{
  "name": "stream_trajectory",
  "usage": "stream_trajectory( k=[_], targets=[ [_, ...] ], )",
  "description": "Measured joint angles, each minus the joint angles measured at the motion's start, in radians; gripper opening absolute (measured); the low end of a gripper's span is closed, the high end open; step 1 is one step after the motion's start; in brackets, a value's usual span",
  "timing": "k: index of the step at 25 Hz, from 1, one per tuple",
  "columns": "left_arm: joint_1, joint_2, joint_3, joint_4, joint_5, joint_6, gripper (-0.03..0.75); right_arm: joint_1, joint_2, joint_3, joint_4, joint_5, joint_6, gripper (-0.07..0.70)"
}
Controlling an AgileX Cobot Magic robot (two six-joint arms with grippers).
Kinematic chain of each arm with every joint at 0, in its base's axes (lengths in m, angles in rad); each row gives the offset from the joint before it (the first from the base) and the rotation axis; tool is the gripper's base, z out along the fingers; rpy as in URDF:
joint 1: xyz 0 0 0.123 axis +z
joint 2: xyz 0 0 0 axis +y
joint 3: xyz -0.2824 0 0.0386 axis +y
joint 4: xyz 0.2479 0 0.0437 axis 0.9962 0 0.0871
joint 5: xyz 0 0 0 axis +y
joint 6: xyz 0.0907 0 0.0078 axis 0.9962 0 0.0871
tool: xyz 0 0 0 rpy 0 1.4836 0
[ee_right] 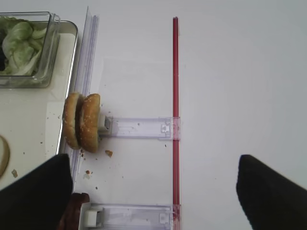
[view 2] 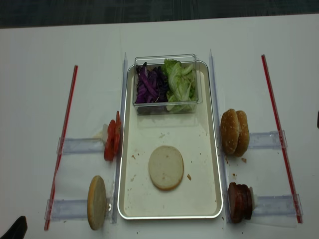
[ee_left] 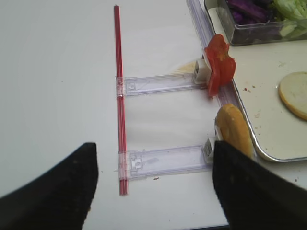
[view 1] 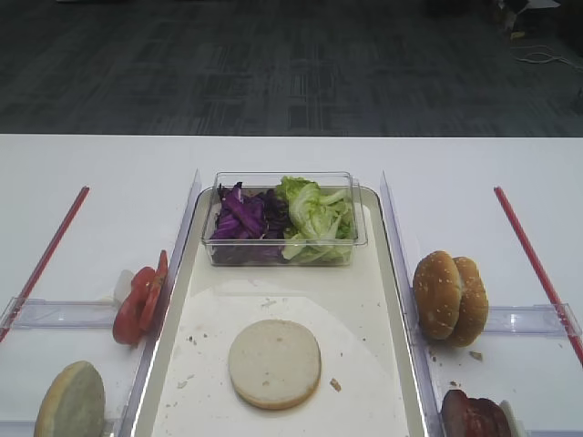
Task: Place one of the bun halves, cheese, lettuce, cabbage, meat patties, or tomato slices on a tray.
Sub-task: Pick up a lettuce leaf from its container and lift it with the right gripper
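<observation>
On the cream tray (view 2: 209,164) a pale bun half (view 2: 166,167) lies flat. A clear tub on the tray's far end holds purple cabbage (view 2: 148,87) and green lettuce (view 2: 179,84). Tomato slices (ee_left: 219,69) and another bun half (ee_left: 234,129) stand on edge left of the tray. Right of it stand two sesame bun halves (ee_right: 82,122) and the meat patties (view 2: 239,201). No cheese is in view. My left gripper (ee_left: 153,189) hangs open over the left holders, empty. My right gripper (ee_right: 153,191) is open and empty above the table right of the patties.
Clear plastic holders (view 2: 79,145) run out from both sides of the tray to red strips (view 2: 64,134) on the white table (view 2: 40,74). Clear upright dividers (view 1: 182,228) line the tray's long sides. Crumbs lie on the tray and near the sesame buns.
</observation>
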Motion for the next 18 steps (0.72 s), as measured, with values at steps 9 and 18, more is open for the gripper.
stream_trajectory(
  k=[9,18],
  targets=[
    [0.000,0.000,0.000,0.000,0.000,0.000,0.477,0.000,0.378,-0.202,0.001,-0.018,-0.002,0.693],
    [0.000,0.000,0.000,0.000,0.000,0.000,0.477,0.000,0.597,-0.206,0.024,-0.020,-0.002,0.693]
  ],
)
